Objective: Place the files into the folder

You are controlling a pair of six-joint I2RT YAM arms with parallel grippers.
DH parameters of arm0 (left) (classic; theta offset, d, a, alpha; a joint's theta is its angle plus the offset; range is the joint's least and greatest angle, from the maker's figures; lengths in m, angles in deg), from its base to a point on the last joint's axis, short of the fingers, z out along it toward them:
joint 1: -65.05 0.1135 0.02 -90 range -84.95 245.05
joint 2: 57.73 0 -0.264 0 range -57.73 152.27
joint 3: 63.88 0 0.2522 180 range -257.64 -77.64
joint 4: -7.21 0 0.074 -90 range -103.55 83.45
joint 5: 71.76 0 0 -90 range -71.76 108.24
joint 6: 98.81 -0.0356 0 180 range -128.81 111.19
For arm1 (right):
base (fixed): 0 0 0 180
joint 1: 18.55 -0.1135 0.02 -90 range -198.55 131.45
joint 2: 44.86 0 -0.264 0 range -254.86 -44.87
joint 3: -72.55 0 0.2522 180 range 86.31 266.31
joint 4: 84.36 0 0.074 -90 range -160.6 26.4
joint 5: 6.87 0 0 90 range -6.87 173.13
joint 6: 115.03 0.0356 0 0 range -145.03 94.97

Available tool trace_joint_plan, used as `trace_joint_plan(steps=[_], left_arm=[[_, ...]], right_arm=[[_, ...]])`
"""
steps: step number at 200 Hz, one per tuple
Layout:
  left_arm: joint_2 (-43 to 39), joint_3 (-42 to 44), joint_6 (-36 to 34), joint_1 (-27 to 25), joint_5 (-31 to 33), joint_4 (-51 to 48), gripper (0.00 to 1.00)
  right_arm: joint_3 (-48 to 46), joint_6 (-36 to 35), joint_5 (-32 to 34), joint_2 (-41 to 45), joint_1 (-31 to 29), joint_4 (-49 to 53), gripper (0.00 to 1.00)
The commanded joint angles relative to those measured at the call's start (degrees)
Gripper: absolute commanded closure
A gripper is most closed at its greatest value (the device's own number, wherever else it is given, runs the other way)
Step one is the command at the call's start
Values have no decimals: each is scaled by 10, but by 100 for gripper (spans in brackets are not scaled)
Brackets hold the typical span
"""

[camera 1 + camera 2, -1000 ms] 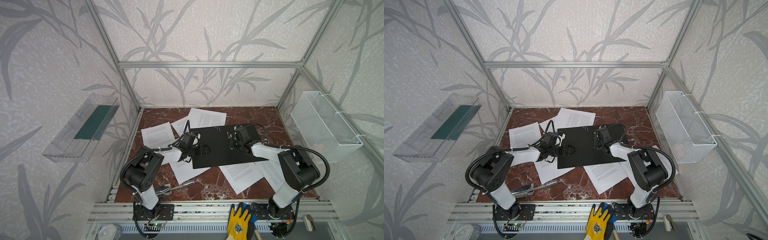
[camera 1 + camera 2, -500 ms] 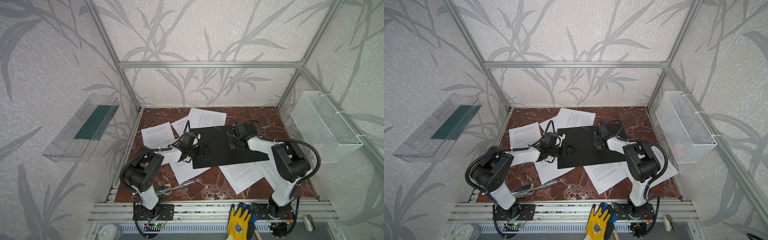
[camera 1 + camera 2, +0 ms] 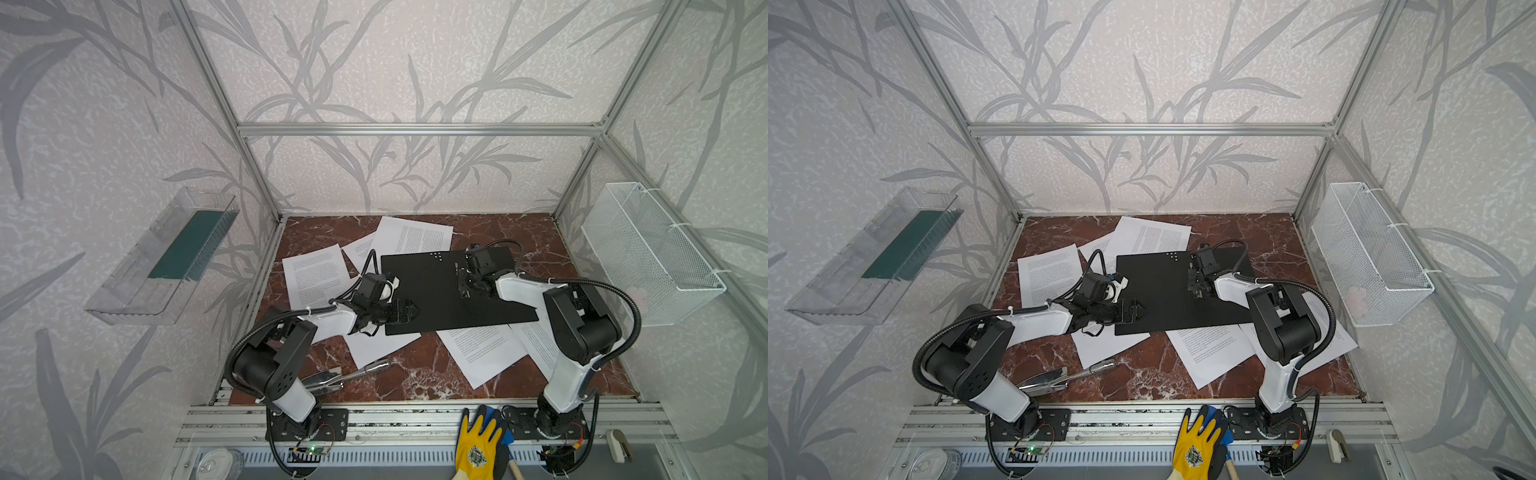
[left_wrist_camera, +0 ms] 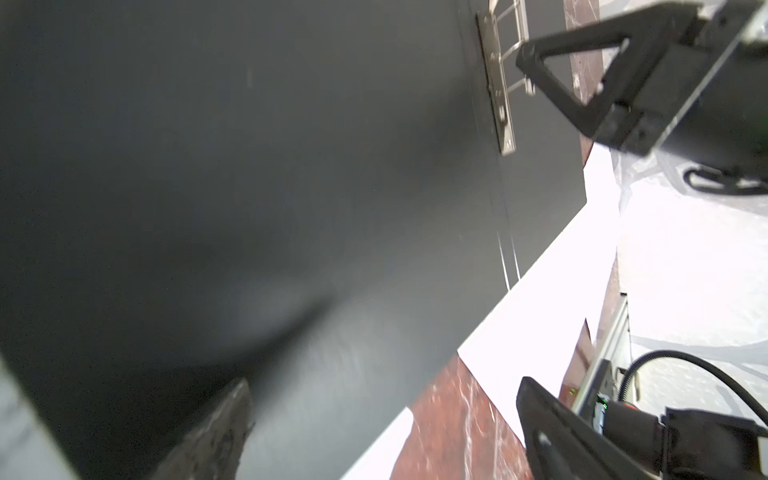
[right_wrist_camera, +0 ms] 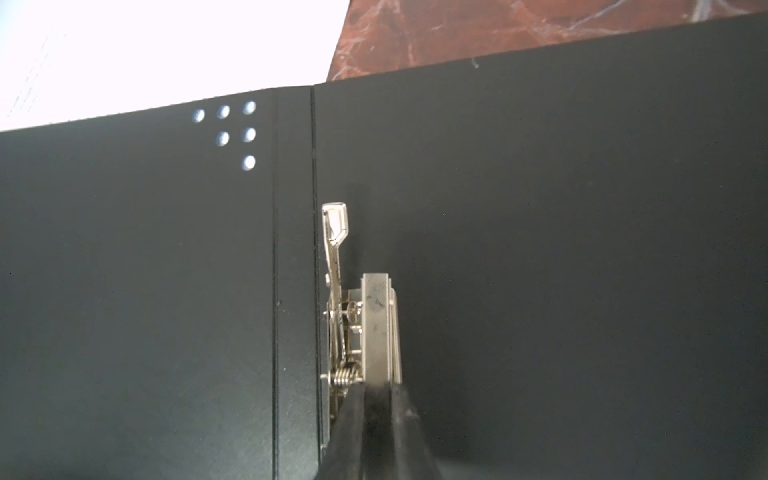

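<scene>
6 of the files (image 3: pixel 482 349) can be counted in both top views. All of them lie flat on the marble table (image 3: pixel 415 378) around the folder (image 3: pixel 436 299), and some are partly under it: 3 at its left and back side, 1 under its front left corner, 2 under its front right edge. The folder lies open in the middle of the table, with the black inside facing up.

The right gripper (image 5: pixel 376 395) is at the metal clip (image 5: pixel 376 316) beside the spine of the folder. In the right wrist view its 2 fingers (image 5: pixel 405 419) are almost together and they pinch the flat metal plate of the clip between them. The thin lever (image 5: pixel 334 232) of the clip stands just beside the plate, and the fingers do not touch it.

The left gripper (image 3: pixel 406 311) is at the front left edge of the folder, low over it. Its 2 fingers (image 4: pixel 582 83) stand wide apart, as the left wrist view shows, and they hold nothing. Between them this view shows only the black inside of the folder, 2 white files and a piece of the table, all further away. Whether a fingertip touches the folder I cannot tell
</scene>
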Motion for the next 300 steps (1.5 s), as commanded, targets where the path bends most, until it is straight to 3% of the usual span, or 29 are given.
trace_joint_plan(steps=[1, 56, 98, 112, 140, 182, 212, 234, 270, 300], left_arm=[[-71, 23, -1, -8, 7, -1, 1], [-196, 67, -33, -15, 164, -30, 1], [-221, 75, -30, -15, 211, -48, 1], [-226, 73, -28, -15, 226, -61, 1], [-248, 74, -22, -15, 251, -80, 1], [-303, 80, 9, -12, 302, -144, 1], [-388, 111, 74, -6, 343, -222, 1], [-470, 129, 119, 1, 374, -301, 1], [-537, 135, 163, 26, 374, -405, 1], [-529, 165, 174, 61, 315, -395, 6]], right_arm=[[28, 31, 11, -12, 23, -19, 97], [118, 10, -19, -54, 44, 19, 99], [164, -2, -47, -81, 59, 41, 98], [170, -3, -51, -91, 62, 44, 93], [179, -5, -63, -98, 63, 47, 72], [188, -15, -84, -32, 34, 92, 48], [141, -26, -100, 56, -19, 110, 32], [64, -14, -126, 135, -47, 99, 27], [-41, 27, -167, 210, -92, 80, 25], [-72, -18, -192, 232, -158, 104, 27]])
